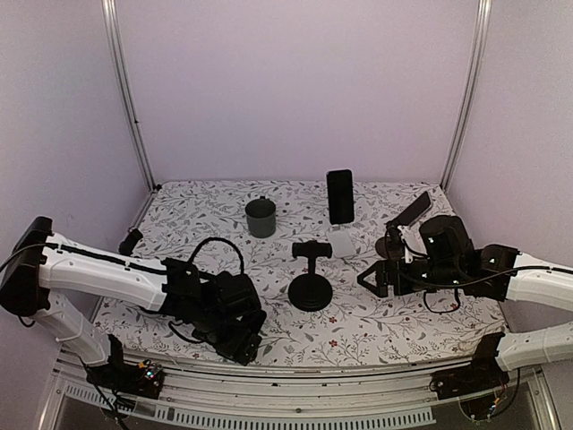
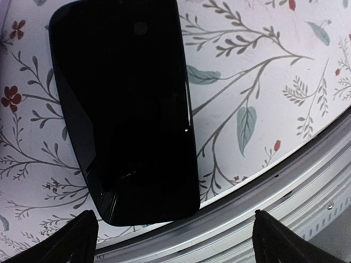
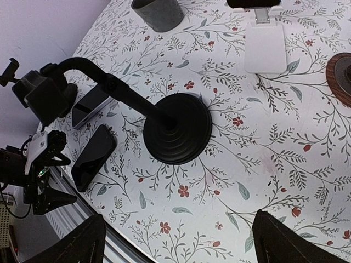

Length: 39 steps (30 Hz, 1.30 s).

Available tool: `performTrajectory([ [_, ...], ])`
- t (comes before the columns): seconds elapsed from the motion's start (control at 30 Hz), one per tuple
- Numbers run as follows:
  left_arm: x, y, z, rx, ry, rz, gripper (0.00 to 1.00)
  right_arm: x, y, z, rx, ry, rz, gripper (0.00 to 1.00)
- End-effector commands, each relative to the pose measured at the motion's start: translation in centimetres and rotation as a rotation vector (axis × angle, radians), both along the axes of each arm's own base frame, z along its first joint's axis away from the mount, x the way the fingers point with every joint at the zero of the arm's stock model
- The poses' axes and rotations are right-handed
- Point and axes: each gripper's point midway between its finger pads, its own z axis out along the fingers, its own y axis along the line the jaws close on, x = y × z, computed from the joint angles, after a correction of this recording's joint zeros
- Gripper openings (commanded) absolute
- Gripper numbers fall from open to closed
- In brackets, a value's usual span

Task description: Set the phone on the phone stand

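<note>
1. Principal item: a black, glossy, flat phone (image 2: 126,109). It lies flat on the white, floral-printed desk (image 2: 263,82), close to the near edge and just beside the silver rail (image 2: 285,186).
2. Destination: a black phone stand with a ribbed round base and a bent stem (image 3: 178,129). It stands upright mid-desk, well apart from the phone. Its cradle (image 1: 312,249) (the cross-piece at the stem's top) is seen to carry nothing.
3. Left hand (image 2: 175,234): poised over the phone with its fingers spread as wide as they go. Nothing is gripped. The phone's near end is framed between the two fingertips, and no contact is shown; how high the hand stands above the phone cannot be told.
4. Right hand (image 3: 178,236): likewise spread wide, with nothing held. It hangs near the stand, on its right side.
5. Sundries, judged no part of the job:
   - a second dark phone (image 1: 339,195), propped upright on a small white stand (image 1: 341,240) at the far side;
   - a grey cylindrical cup (image 1: 260,218), to the left of that.
6. Progress: no step of the placing is judged done. The phone is neither gripped nor lifted, and only the approach appears made. What is left:
   - the left hand is to be closed on the phone;
   - the phone is to be raised and carried to the stand;
   - the phone is to be seated in the cradle and released.
</note>
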Motion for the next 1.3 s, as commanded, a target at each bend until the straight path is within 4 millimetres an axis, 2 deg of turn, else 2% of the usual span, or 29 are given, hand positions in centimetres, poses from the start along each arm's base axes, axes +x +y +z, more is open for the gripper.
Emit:
performTrajectory([
  [0.0,0.7,0.2,-0.9,0.016,0.011,-0.005,0.99,-0.2,-0.1,0.1,0.012,-0.002,-0.006,0.95],
  [0.23,2.4,0.5,-1.8,0.025,0.003,-0.015,0.99,-0.1,0.2,0.0,0.011,0.0,0.004,0.95],
  [0.37,2.8,-0.4,-2.2,-0.044,0.024,-0.073,0.99,-0.2,0.3,-0.2,0.014,0.007,0.006,0.95],
  [0.6,3.8,1.2,-3.5,0.053,0.039,-0.063,0.99,-0.3,0.1,-0.6,0.015,0.014,0.0,0.95],
  [0.8,2.8,1.2,-4.8,0.067,0.102,-0.065,0.98,-0.4,0.0,-0.9,0.022,0.021,-0.005,0.95],
  [0.93,2.0,1.1,-5.0,0.07,0.12,-0.065,0.97,-0.3,0.1,-0.8,0.022,0.015,-0.006,0.95],
  [1.13,0.4,1.6,-5.8,0.105,0.169,0.017,0.92,0.0,0.4,-0.7,0.017,0.008,0.002,0.95],
  [1.27,-0.4,1.1,-6.1,0.107,0.181,0.039,0.91,0.2,0.8,-0.6,0.013,0.004,0.012,0.95],
])
